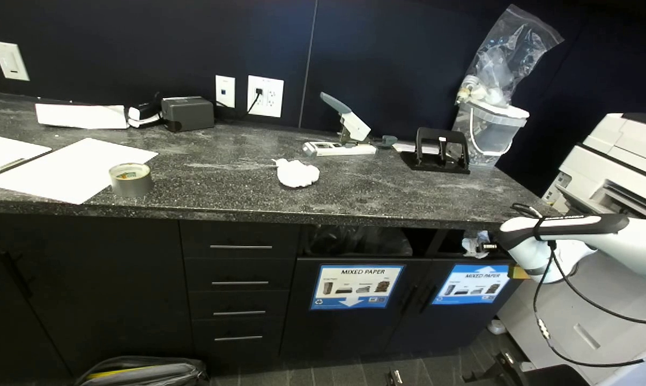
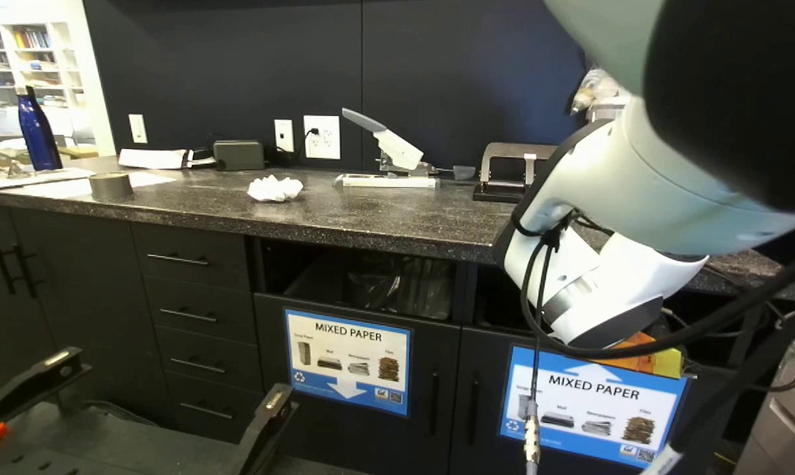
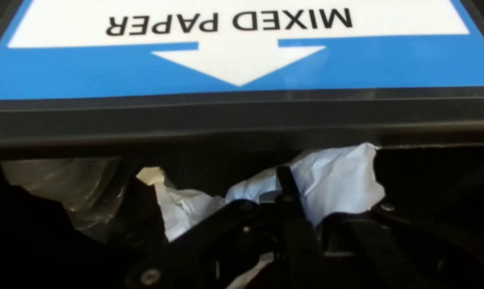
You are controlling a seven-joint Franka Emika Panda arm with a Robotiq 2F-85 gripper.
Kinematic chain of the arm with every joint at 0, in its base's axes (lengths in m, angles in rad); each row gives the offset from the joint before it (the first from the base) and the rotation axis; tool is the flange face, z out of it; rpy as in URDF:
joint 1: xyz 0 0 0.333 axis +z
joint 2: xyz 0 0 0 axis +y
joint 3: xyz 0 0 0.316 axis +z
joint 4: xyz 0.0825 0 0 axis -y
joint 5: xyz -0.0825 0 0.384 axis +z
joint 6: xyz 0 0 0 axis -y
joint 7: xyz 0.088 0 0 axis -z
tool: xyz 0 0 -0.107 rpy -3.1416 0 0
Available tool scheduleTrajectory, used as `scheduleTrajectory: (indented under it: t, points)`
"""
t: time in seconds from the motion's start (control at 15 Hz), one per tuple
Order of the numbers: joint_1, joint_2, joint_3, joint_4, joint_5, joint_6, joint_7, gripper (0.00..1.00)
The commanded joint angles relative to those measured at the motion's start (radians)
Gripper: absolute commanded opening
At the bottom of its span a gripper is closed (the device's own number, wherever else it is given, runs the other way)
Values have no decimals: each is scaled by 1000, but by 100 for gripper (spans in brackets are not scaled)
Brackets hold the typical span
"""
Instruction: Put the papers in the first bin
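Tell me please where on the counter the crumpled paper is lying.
In both exterior views, the crumpled paper lies left of the stapler, its nearest neighbour, and nearer the front counter edge.

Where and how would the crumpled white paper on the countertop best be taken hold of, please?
The crumpled white paper is probably best gripped across its thick middle, coming straight down from above. It forms a compact lump standing up from the countertop, with nothing lying over it. The thin tip poking out at one end looks a poorer hold.
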State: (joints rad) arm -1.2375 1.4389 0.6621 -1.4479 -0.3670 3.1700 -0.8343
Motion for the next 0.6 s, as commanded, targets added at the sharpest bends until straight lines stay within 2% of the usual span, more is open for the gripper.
scheduleTrajectory:
  t: [0.0,0.2,0.27,0.53]
  points:
    - [31,54,15,97,6,-17,-9,10]
    - [-15,107,93,111,-8,-18,-48,10]
    - [-34,46,95,19,57,13,-70,11]
    - [-61,53,124,3,123,8,-123,11]
